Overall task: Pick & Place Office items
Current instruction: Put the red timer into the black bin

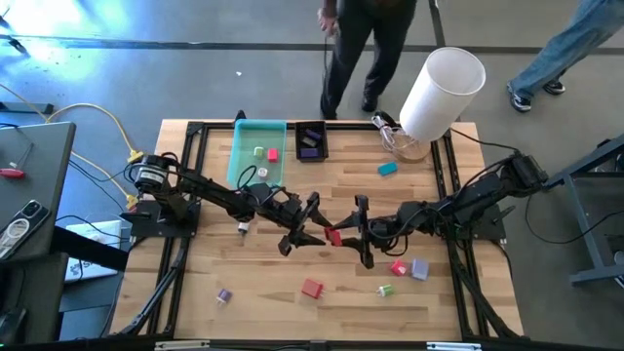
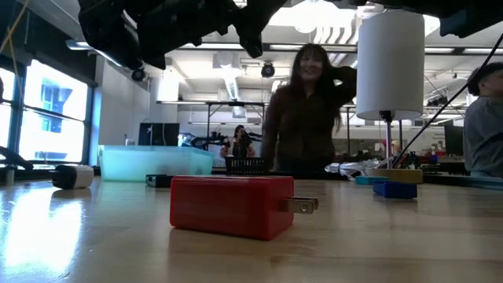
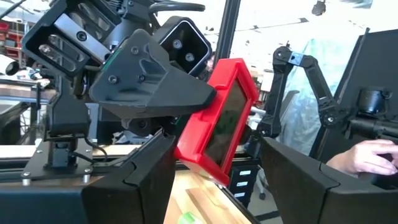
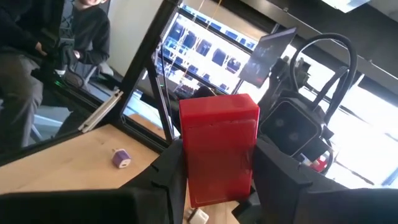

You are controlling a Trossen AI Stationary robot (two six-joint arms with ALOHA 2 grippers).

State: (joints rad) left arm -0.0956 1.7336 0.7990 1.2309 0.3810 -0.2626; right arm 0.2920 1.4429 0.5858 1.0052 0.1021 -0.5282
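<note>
My right gripper point(image 1: 353, 234) is shut on a red block point(image 1: 334, 237) above the table's middle. My left gripper point(image 1: 317, 226) is open and faces it from the left. In the left wrist view its fingers point(image 3: 152, 174) stand on either side of the red block point(image 3: 217, 118); I cannot tell whether they touch it. Other office items lie loose on the table: a red piece with prongs point(image 1: 312, 288), a purple one point(image 1: 224, 294), a green one point(image 1: 385, 290), a red one point(image 1: 398, 268), a lavender one point(image 1: 419, 269), a teal one point(image 1: 388, 169) and a white one point(image 1: 244, 227). My right gripper pinches the red block's lower part point(image 4: 214, 180) between its two fingers, one on each narrow side. The fingers come level from the table's right. The block stands up past the fingers, lifted clear of the table.
A teal tray point(image 1: 258, 151) with a green and a pink piece stands at the back, beside a black basket point(image 1: 310, 141) holding a purple piece. A large white cylinder point(image 1: 444, 93) stands at the back right. People stand beyond the far edge point(image 1: 366, 49).
</note>
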